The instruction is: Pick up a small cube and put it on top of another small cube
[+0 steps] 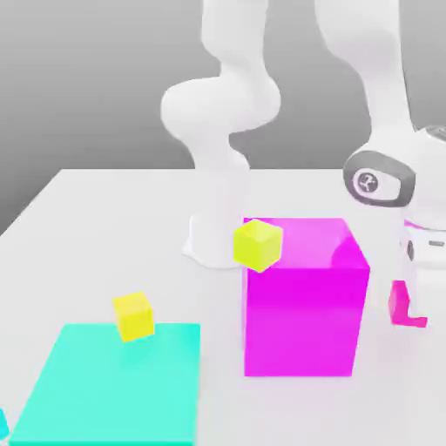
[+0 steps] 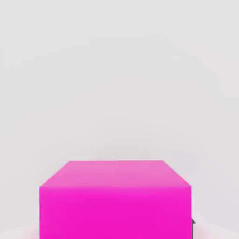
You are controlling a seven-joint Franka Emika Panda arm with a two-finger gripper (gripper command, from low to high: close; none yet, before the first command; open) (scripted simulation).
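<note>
1. At the exterior view's left edge, low down, a small cyan piece (image 1: 3,424) is cut off by the border.
2. Just to its right, a flat turquoise slab (image 1: 113,392) lies on the pale counter (image 1: 113,235).
3. Over the slab's far edge appears a yellow cube (image 1: 134,317), turned at a slant; its exact contact with the slab is hard to tell.
4. Near the middle, behind the blocks, stands the white base (image 1: 219,213) of the robot arm, its links rising above it.
5. Overlapping the upper left corner of the large magenta block is a yellow-green cube (image 1: 258,246), tilted with one corner toward the viewer. Whether it touches the block, I cannot tell.
6. Right of the middle, the large magenta block (image 1: 300,318) sits upright on the counter.
7. Toward the right, apart from that block, the small pink cube (image 1: 398,301) is low, partly hidden by the claw (image 1: 408,305). The claw is closed on this cube, holding it. I cannot tell whether its underside meets the counter. In the hand view, the cube's paler upper face and bright side stand out against a light background.
8. Farthest right, the white hand (image 1: 427,248) reaches down above the cube.
</note>
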